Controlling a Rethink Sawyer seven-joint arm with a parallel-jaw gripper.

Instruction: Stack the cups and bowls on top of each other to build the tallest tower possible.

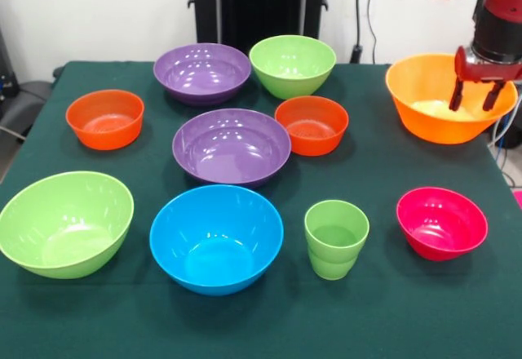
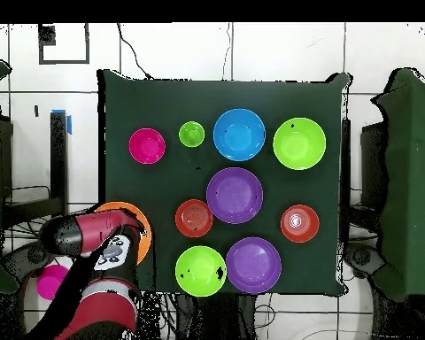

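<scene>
My gripper (image 1: 475, 96) is open and empty, its two fingers reaching down inside the large orange bowl (image 1: 436, 102) at the table's back right. In the overhead view the arm covers most of that bowl (image 2: 120, 209). The light-green cup (image 1: 336, 238) stands upright near the front, between the blue bowl (image 1: 216, 238) and the pink-red bowl (image 1: 441, 222). Two purple bowls (image 1: 231, 145) (image 1: 201, 72), two lime bowls (image 1: 65, 222) (image 1: 292, 64) and two orange-red bowls (image 1: 104, 118) (image 1: 311, 124) sit apart. Nothing is stacked.
All lie on a dark green cloth-covered table (image 1: 391, 314). The black pedestal (image 1: 257, 4) stands behind the far edge. Cables hang off the table's right side (image 1: 502, 135). Narrow gaps separate the bowls in the middle.
</scene>
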